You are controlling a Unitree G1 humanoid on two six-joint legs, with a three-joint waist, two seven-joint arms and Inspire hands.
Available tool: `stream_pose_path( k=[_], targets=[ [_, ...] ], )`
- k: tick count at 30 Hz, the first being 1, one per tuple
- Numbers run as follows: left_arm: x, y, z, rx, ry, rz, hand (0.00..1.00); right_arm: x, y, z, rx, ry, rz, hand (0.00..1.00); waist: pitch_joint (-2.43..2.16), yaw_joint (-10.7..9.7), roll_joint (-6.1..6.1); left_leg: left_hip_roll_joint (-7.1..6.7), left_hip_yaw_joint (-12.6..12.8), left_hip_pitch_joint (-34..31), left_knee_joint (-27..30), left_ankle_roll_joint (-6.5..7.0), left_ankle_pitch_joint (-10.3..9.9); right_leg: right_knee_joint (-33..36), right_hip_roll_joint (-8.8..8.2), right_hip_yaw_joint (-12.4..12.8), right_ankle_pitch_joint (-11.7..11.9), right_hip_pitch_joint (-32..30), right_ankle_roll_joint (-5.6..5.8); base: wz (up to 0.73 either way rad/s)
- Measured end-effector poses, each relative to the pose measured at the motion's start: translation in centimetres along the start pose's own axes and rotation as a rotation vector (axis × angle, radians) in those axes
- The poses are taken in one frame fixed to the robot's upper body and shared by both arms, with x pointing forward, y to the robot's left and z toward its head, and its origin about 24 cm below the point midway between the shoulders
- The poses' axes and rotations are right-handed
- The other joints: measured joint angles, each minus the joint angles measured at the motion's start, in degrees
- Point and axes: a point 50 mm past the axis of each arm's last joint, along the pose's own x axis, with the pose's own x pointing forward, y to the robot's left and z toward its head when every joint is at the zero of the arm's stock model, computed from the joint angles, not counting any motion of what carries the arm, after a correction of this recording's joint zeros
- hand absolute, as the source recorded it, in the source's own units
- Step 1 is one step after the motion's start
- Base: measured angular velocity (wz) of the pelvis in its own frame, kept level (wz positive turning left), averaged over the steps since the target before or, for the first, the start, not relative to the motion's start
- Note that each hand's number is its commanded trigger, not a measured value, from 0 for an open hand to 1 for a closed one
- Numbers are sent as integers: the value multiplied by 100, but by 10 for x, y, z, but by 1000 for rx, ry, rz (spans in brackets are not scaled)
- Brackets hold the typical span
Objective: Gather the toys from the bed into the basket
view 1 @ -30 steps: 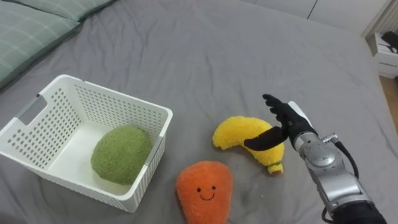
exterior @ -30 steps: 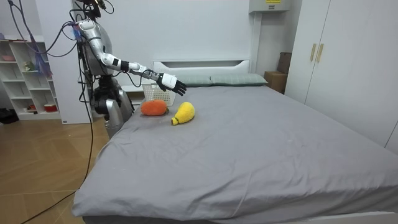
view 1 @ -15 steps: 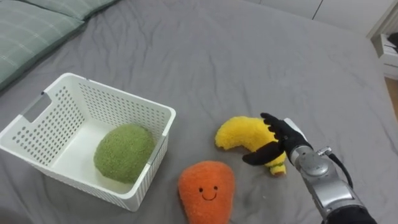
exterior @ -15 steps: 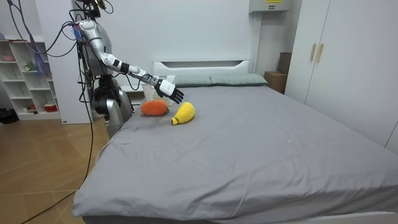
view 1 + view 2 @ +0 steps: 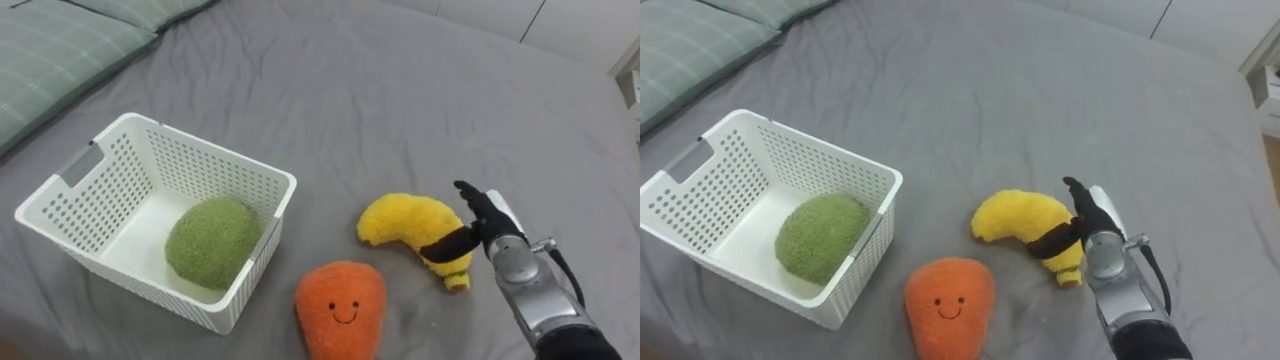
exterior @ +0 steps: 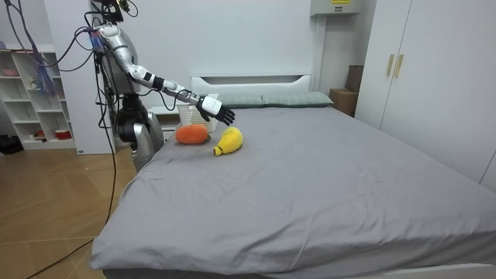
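Three plush toys are present. A round green toy (image 5: 212, 242) lies inside the white perforated basket (image 5: 262, 250), which sits on the grey bed (image 5: 400, 90) to the robot's left, near a checked pillow (image 5: 50, 50) at the upper left corner. An orange toy (image 5: 340, 310) with a stitched smiling face lies on the cover just beside the basket's near right corner, apart from it. A yellow banana toy (image 5: 405, 222) lies on the cover to the right of the orange toy, curved, its narrow dark-tipped end pointing toward the robot's right. The right hand (image 5: 485, 225) is at that narrow end: its fingers (image 5: 468, 192) are straight and held together, pointing away from the robot past the toy's far side, and its thumb lies across the top of the banana near the tip. The fingers are not closed round the toy, and the banana rests on the bed. In the room view the robot stands at the bedside at the room view's left, right arm stretched forward over the mattress above the banana.
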Motion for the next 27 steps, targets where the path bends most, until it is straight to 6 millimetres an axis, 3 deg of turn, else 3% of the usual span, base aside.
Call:
stream_pose_path(
  k=[12,17,20,23,25,27],
  targets=[
    [-3,9,-19,65,54,2,0,1,-15,8,-39,-43,-146,0,4,-34,-65,-86,-172,-49,72,33,19,-2,-66,-162,-43,43,57,8],
    [-2,13,-15,89,43,5,0,2,-14,2,-47,-25,-147,0,8,-42,-77,-101,-305,-249,179,37,16,14,-66,-253,-45,-32,58,14],
    [0,12,-10,91,40,5,0,6,-15,-5,-37,19,-147,0,8,58,-86,-94,-320,-511,238,43,53,51,-62,-257,-31,-270,37,6],
    [3,5,5,126,5,-14,0,14,-21,-3,-15,67,-163,0,34,109,-77,-77,-322,-891,365,43,71,131,-57,-244,17,-655,-6,-1],
    [6,2,16,145,-11,-21,0,20,-29,4,-2,75,-191,0,88,216,-70,-67,-323,-1149,389,42,121,136,-51,-261,80,-926,-39,-4],
    [8,0,24,161,-24,-24,0,23,-33,8,-3,80,-201,0,114,269,-73,-59,-325,-1306,386,40,142,137,-47,-272,102,-1083,-57,0]
  ],
)
